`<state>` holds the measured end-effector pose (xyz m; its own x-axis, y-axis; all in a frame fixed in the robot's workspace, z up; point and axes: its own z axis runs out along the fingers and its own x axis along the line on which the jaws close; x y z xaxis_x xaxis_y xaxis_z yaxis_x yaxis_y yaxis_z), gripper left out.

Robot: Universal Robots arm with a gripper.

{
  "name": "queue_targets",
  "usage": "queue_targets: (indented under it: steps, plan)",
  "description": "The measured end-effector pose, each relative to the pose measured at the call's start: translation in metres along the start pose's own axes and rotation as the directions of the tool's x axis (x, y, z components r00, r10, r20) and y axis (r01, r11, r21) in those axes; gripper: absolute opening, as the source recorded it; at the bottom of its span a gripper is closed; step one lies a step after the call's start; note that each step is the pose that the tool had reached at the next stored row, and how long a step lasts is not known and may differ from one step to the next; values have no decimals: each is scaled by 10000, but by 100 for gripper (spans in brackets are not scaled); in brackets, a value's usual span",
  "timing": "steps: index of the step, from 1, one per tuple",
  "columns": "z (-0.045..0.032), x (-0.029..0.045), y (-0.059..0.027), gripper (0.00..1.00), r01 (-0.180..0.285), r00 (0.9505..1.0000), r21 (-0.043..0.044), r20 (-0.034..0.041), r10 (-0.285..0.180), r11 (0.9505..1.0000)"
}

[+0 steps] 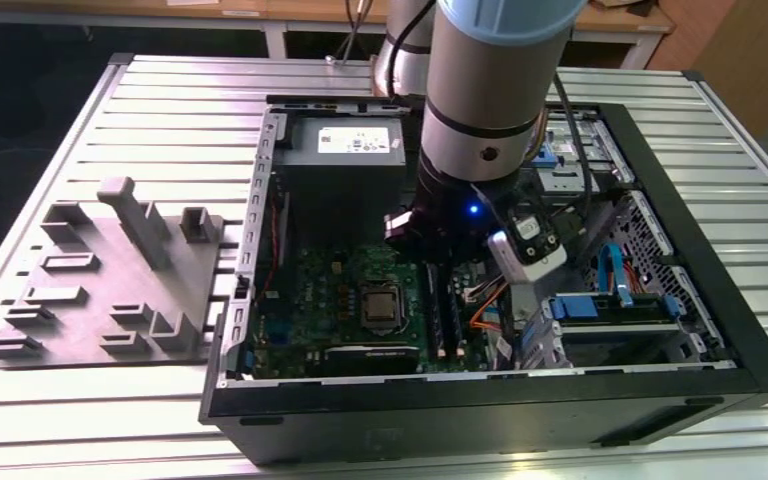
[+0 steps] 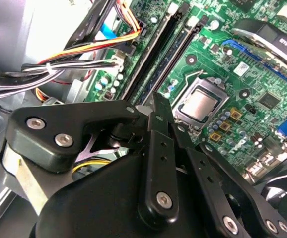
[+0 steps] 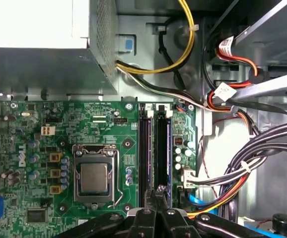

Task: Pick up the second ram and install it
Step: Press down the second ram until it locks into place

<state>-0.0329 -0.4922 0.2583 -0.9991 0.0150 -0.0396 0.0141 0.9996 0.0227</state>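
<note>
Exterior view: open computer case [image 1: 704,330] lies on its side on a slatted metal desk [image 1: 157,110]. A grey moulded fixture tray [image 1: 104,290] sits on the desk at the exterior view's left, just beside the case. Arm reaches down into the case; the hand [image 1: 440,262] is low over the green motherboard [image 1: 317,290], near the memory slots. Grey power-supply box [image 1: 344,150] stands at the far end of the case, well apart from the hand.

First wrist view: motherboard [image 3: 44,134] fills the lower part, with the CPU socket [image 3: 94,177] beside two parallel memory slots. The second ram [image 3: 162,148], a dark-blue strip, stands on edge in the slot farther from the socket. The other slot [image 3: 143,148], next to it, is also dark and long; whether it holds a module I cannot tell. The hand [image 3: 158,196] has its fingers drawn together, tips meeting right at the near end of the second ram, apparently touching its top edge. Bundled cables [image 3: 243,173] run alongside the board's edge, and a yellow cable [image 3: 183,44] loops from the power-supply box [image 3: 39,44].

Second wrist view: fingers [image 2: 161,116] closed to a narrow point over the slot line; second ram [image 2: 176,49] runs away from the tips, seated low in its slot.
</note>
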Motion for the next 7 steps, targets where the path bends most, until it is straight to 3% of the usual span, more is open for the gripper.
queue_targets:
  steps: [7]
  plan:
    - [-20,-1,0,10,0,10000,3,-1,0,10000]
